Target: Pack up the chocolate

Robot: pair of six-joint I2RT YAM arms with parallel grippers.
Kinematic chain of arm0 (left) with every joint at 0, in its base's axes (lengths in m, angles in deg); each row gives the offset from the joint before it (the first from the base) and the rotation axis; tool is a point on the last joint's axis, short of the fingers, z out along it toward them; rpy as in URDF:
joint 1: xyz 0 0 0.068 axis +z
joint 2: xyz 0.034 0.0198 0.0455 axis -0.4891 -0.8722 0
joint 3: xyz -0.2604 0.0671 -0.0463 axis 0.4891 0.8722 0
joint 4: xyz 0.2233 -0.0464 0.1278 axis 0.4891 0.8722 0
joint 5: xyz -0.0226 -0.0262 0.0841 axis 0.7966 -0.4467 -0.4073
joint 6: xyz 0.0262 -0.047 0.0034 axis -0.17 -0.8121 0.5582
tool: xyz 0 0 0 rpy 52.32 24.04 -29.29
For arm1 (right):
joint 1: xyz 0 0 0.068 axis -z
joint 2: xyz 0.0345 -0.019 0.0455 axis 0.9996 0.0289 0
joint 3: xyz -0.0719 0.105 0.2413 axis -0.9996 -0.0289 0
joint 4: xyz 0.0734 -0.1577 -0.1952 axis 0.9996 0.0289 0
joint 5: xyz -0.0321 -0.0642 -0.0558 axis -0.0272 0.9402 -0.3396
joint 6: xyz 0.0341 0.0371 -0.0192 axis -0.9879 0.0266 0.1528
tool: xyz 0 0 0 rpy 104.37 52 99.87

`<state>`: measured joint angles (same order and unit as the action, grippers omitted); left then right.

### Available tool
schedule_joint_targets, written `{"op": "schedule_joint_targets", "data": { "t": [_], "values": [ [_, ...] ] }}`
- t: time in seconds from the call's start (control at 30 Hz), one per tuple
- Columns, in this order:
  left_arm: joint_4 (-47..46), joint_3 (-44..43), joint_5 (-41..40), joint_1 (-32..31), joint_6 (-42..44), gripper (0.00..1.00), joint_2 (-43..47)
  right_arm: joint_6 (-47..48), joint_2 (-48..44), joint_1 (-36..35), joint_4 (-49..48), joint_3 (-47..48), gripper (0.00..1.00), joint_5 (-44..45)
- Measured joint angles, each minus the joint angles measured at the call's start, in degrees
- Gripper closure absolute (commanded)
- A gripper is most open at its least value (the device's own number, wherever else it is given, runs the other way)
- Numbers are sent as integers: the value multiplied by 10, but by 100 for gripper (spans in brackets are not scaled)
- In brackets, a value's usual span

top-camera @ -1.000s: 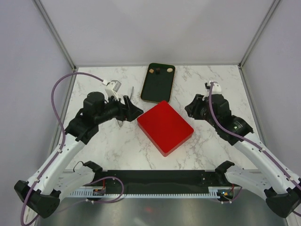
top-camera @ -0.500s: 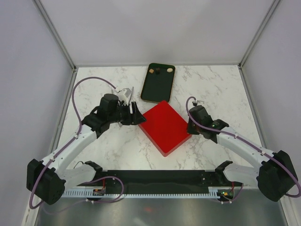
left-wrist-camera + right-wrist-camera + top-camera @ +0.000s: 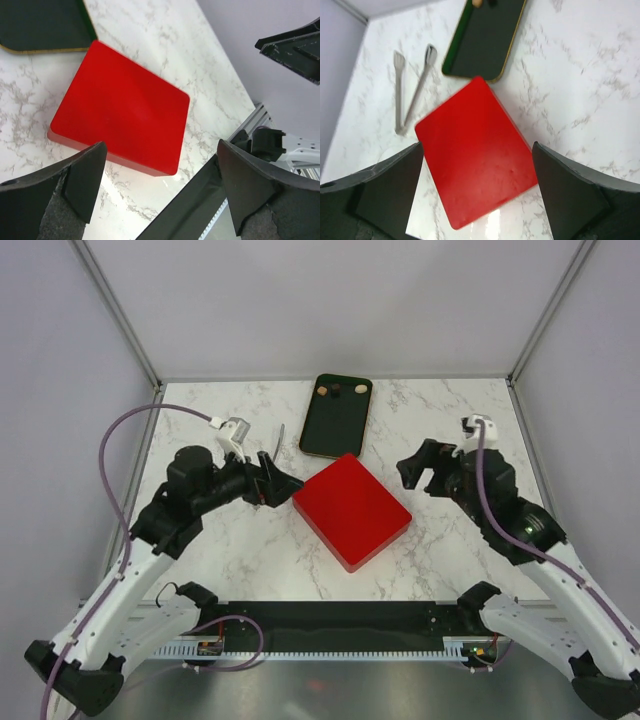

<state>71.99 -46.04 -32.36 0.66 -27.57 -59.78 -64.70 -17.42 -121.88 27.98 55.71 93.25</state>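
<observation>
Three small chocolate pieces, tan and dark brown, lie at the far end of a black tray. One tan chocolate piece shows at the top edge of the right wrist view. A closed red box lies in front of the tray. My left gripper hovers open and empty just left of the box. My right gripper hovers open and empty to the box's right. In both wrist views the red box sits ahead of the spread fingers.
Metal tongs lie on the marble table left of the tray, behind my left gripper. The black base rail runs along the near edge. White walls enclose the table on three sides.
Both grippers have drawn back from the red box's sides and opened wide. The right arm has lifted and moved right. The box and tray have not moved.
</observation>
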Motion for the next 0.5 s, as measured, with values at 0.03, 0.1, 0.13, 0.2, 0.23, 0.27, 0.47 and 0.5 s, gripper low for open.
{"op": "schedule_joint_targets", "data": {
  "t": [0.03, 0.1, 0.13, 0.2, 0.23, 0.27, 0.47, 0.5],
  "values": [
    [0, -2, 0, 0, 1, 0, 19, 0, -15, 0, 0, 6, 2, 8],
    [-1, -3, 1, 0, 3, 0, 55, -7, -52, 0, -1, 11, 2, 31],
    [0, -3, 2, 0, 5, 0, 69, -10, -70, 0, 3, 11, 2, 43],
    [0, -2, 3, 0, 7, 0, 94, -15, -95, 0, 9, 10, 2, 60],
    [0, -1, 5, 0, 9, 0, 106, -17, -105, 0, 10, 8, 2, 68],
    [-1, 2, 6, 0, 11, 0, 118, -19, -113, 0, 11, 4, 2, 73],
    [1, 13, 6, 0, 18, 0, 164, -19, -133, 0, 23, -8, 2, 80],
    [2, 13, 6, 0, 20, 0, 166, -19, -135, 0, 24, -9, 2, 81]
  ]
}}
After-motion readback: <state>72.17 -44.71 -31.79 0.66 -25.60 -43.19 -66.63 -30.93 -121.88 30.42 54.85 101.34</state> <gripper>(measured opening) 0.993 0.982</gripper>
